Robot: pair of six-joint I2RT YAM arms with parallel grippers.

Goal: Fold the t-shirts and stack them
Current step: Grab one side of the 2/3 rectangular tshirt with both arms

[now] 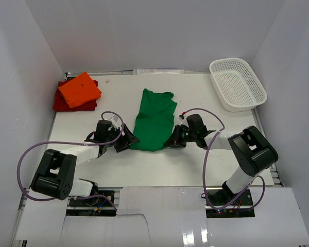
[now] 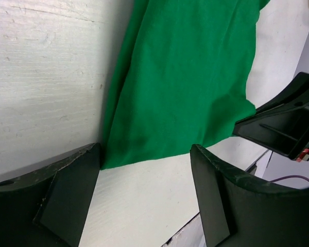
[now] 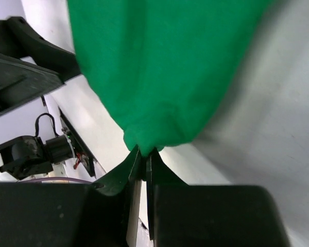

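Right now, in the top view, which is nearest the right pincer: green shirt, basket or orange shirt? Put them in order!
1. Green shirt, middle, pinched in the right pincer.
2. Basket, far right corner.
3. Orange shirt, far left corner.

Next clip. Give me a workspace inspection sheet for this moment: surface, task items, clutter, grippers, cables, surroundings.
Surface: white table, no stains seen.
Job's things: green t-shirt lies folded narrow mid-table; orange t-shirt folded atop dark red t-shirt, far left corner.
Clutter: white mesh basket, far right corner, nothing seen inside.
Grippers: left gripper open, fingers straddling the green shirt's near left corner; right gripper shut on its near right corner.
Cables: purple cables loop beside each arm, off the cloth.
Surroundings: white walls on three sides; nothing else seen.
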